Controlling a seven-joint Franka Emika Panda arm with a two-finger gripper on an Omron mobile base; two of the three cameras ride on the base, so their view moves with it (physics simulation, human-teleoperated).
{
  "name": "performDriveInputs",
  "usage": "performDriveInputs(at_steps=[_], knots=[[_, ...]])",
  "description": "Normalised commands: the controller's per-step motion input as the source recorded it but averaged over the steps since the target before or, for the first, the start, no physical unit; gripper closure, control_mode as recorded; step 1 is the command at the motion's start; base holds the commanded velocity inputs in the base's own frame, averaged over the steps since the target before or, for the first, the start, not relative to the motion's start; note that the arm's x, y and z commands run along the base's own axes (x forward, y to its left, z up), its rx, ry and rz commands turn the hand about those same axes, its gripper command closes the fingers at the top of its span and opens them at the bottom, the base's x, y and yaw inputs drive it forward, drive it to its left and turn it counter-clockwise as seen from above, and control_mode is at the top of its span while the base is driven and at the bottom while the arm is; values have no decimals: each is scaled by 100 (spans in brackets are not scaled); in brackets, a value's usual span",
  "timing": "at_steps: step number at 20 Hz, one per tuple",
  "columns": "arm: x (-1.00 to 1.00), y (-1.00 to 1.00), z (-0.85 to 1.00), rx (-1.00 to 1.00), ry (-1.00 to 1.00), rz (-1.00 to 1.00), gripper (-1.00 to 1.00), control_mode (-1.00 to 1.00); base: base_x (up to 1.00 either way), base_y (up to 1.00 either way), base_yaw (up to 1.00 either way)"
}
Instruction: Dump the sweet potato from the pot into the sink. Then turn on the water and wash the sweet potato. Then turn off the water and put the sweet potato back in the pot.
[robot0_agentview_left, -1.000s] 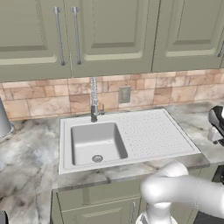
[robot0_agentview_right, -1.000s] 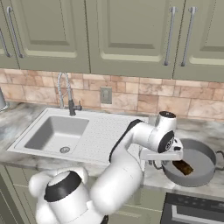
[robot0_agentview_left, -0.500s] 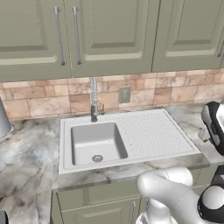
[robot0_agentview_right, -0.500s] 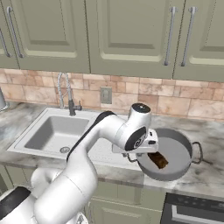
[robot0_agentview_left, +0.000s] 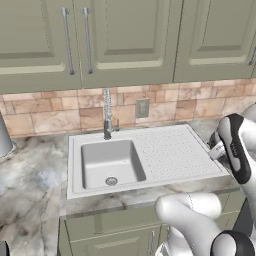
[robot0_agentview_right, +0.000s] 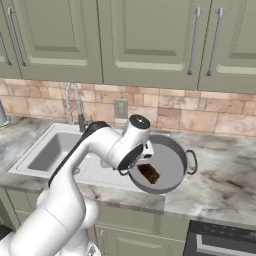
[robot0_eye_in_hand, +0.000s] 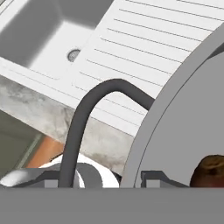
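1. Leftward since the earlier frame, the pot (robot0_agentview_right: 162, 166) has travelled toward the drainboard (robot0_agentview_left: 172, 152) of the sink (robot0_agentview_left: 85, 177).
2. Gripper (robot0_agentview_right: 144, 156) is clamped on the pot's near handle (robot0_eye_in_hand: 87, 120).
3. Sweet potato (robot0_agentview_right: 149, 173) lies inside the pot.
4. Dumping step: next, carry on over the basin (robot0_agentview_right: 50, 150) and tip.

You saw a marble counter (robot0_agentview_left: 30, 185) run below the tiled wall, with the sink (robot0_agentview_left: 107, 162) and its dotted drainboard (robot0_agentview_left: 175, 152) set into it. A chrome faucet (robot0_agentview_left: 107, 115) rose at the sink's back edge, and a pale grey cylinder (robot0_agentview_left: 4, 137) stood at the counter's far left.
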Motion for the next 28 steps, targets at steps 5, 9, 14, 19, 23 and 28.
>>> performDriveInputs(at_steps=[5, 9, 14, 19, 23, 28], knots=[[5, 96, 25, 11, -4, 18, 100, -100, 0, 0, 0], [8, 98, 26, 8, 0, 16, 100, -100, 0, 0, 0], [0, 100, 26, 4, 0, 12, 100, -100, 0, 0, 0], [0, 99, 15, 8, 2, 7, 100, -100, 0, 0, 0], [0, 84, 4, 9, 5, 3, 100, -100, 0, 0, 0], [-10, 62, 0, 9, 7, 0, 100, -100, 0, 0, 0]])
